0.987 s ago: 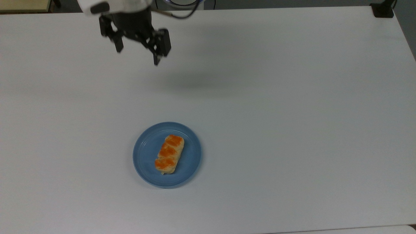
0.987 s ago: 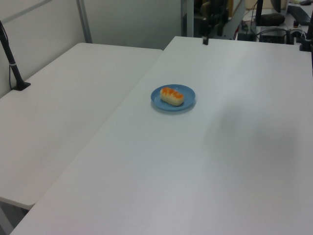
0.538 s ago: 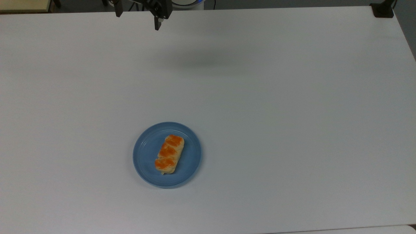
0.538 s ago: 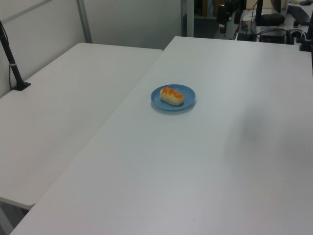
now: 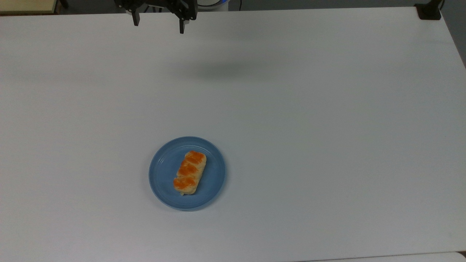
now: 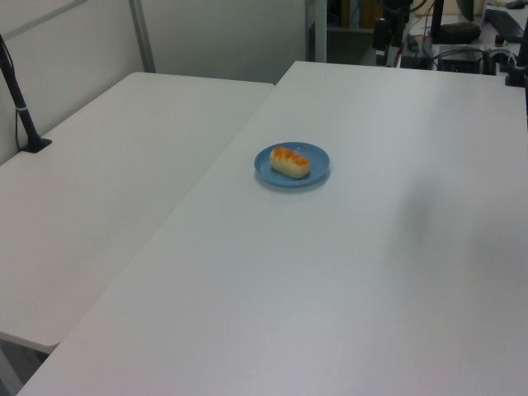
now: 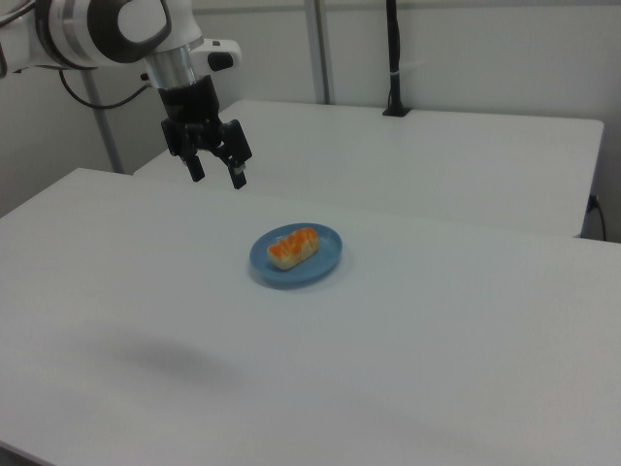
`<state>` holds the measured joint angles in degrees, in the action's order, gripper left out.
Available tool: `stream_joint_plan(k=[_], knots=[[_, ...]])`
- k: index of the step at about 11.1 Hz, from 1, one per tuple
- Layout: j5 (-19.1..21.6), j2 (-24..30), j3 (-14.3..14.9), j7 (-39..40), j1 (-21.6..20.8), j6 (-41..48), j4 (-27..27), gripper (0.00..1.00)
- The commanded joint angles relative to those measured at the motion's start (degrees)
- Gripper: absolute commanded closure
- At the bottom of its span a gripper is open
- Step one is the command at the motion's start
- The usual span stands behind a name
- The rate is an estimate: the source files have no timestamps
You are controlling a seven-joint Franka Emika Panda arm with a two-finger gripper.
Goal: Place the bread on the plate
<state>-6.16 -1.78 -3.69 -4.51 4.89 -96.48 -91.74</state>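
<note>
Here the bread (image 5: 189,172) lies lengthwise inside the blue plate (image 5: 162,180) on a white table (image 5: 327,127), so the task looks complete. The gripper (image 7: 218,176) hangs high, well apart from the plate, its fingers spread wide and empty, likely clearing away.

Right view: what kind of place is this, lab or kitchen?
Probably a robotics lab. A robot arm with an open gripper hangs over bare white tables, a pole is clamped to the far table, and the only props are bread on a blue plate.
</note>
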Motion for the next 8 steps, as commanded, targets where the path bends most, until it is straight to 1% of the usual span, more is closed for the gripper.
stream_joint_plan(k=[1, 3, 4, 5, 6, 7, 8], knots=[[0.79, 1.95, 1.58, 1.70, -1.37, -2.05, -2.13, 0.00], [0.97, 2.13, 1.93, 1.44, -1.54, -1.96, -2.04, 0.00], [0.97, 2.48, 4.11, 1.18, -3.37, -1.96, -2.04, 0.00], [1.84, 4.05, 7.87, 1.26, -6.96, -1.96, -2.39, 0.00], [4.55, 4.24, 9.48, 1.43, -7.34, -1.70, -2.13, 0.00], [6.92, 4.15, 9.49, 1.61, -6.39, -1.87, -2.04, 0.00], [7.38, 4.15, 9.49, 1.61, -5.51, -1.87, -2.04, 0.00]])
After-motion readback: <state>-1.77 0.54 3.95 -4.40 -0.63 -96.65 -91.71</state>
